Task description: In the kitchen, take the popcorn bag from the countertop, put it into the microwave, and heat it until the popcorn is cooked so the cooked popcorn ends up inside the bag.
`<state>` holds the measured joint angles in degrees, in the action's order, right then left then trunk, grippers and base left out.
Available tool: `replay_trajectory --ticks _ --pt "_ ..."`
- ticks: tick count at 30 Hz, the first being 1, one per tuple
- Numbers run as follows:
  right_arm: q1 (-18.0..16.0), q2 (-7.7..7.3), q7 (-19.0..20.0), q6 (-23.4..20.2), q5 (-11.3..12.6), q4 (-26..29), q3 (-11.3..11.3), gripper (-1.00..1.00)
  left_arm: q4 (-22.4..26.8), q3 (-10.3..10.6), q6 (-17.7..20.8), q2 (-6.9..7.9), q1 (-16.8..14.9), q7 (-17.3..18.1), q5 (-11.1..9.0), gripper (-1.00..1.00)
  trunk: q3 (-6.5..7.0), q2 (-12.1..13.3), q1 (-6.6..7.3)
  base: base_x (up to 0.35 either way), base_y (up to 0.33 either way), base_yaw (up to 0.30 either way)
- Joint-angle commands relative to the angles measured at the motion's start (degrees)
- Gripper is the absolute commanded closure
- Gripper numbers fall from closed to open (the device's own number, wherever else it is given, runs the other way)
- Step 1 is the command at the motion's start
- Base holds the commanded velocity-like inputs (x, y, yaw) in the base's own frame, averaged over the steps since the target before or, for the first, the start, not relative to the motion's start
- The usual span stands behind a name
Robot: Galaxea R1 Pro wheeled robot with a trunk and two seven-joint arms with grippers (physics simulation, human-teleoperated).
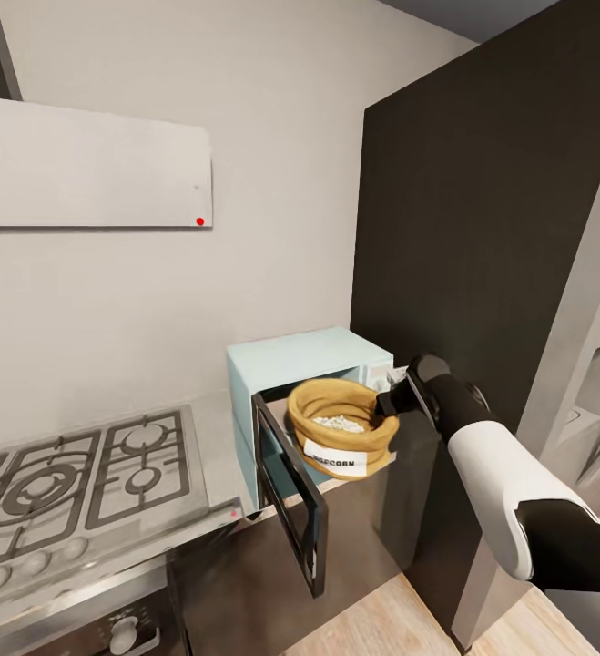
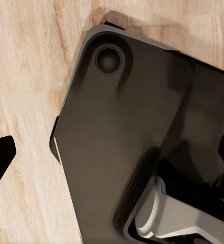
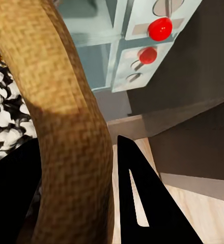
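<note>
The popcorn bag [image 1: 343, 430] is coarse woven tan cloth, its weave plain on the rolled rim in the right wrist view, with a smooth white paper-like label. The microwave [image 1: 310, 364] at centre has a smooth, matt mint-blue shell and a dark glossy glass door [image 1: 290, 497]. At lower left, the hob [image 1: 72, 483] is brushed steel with a soft sheen. The tall cabinet [image 1: 482, 210] at right looks matt dark. The floor [image 2: 25, 81] is pale wood with visible grain.
</note>
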<state>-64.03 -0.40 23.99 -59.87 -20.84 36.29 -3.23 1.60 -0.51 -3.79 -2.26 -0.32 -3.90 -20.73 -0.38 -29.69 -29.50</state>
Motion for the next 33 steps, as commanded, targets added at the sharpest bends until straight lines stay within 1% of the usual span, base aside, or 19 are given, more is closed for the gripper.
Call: replay_trajectory --ticks 1,5,18,23,26,27,33 --pt "0.0 -0.04 0.5 -0.1 -0.6 -0.3 -0.2 1.00 0.0 0.0 -0.2 -0.02 0.0 -0.1 -0.2 -1.00 -0.04 0.0 -0.02 0.000 0.000 0.000" --pt "0.0 -0.14 0.5 -0.1 -0.6 -1.4 -0.2 1.00 0.0 0.0 -0.2 -0.02 0.0 -0.1 -0.2 -1.00 -0.04 0.0 -0.02 0.000 0.000 0.000" --pt "0.0 -0.56 0.3 -0.1 -0.6 -1.6 -0.2 1.00 0.1 -0.2 -0.2 -0.06 0.0 -0.1 -0.1 -1.00 -0.04 0.0 -0.02 0.000 0.000 0.000" --pt "0.0 -0.18 -1.3 -0.1 -0.4 -3.0 -0.2 1.00 0.1 -0.2 -0.2 -0.02 0.0 -0.1 -0.1 -1.00 -0.04 0.0 -0.02 0.000 0.000 0.000" --pt "0.0 -0.21 -2.3 -0.1 -0.4 -4.0 -0.2 1.00 0.1 -0.2 -0.2 -0.02 0.0 -0.1 -0.1 -1.00 -0.04 0.0 -0.02 0.000 0.000 0.000" --pt "0.0 -0.21 -4.7 -0.1 -0.3 -4.2 -0.2 1.00 0.1 -0.2 -0.2 -0.02 0.0 -0.1 -0.1 -1.00 -0.04 0.0 -0.02 0.000 0.000 0.000" --pt "0.0 -0.30 -4.7 -0.1 -0.3 -4.2 -0.1 1.00 0.1 -0.2 -0.2 -0.02 0.0 -0.1 -0.1 -1.00 -0.04 0.0 -0.02 0.004 0.000 0.000"
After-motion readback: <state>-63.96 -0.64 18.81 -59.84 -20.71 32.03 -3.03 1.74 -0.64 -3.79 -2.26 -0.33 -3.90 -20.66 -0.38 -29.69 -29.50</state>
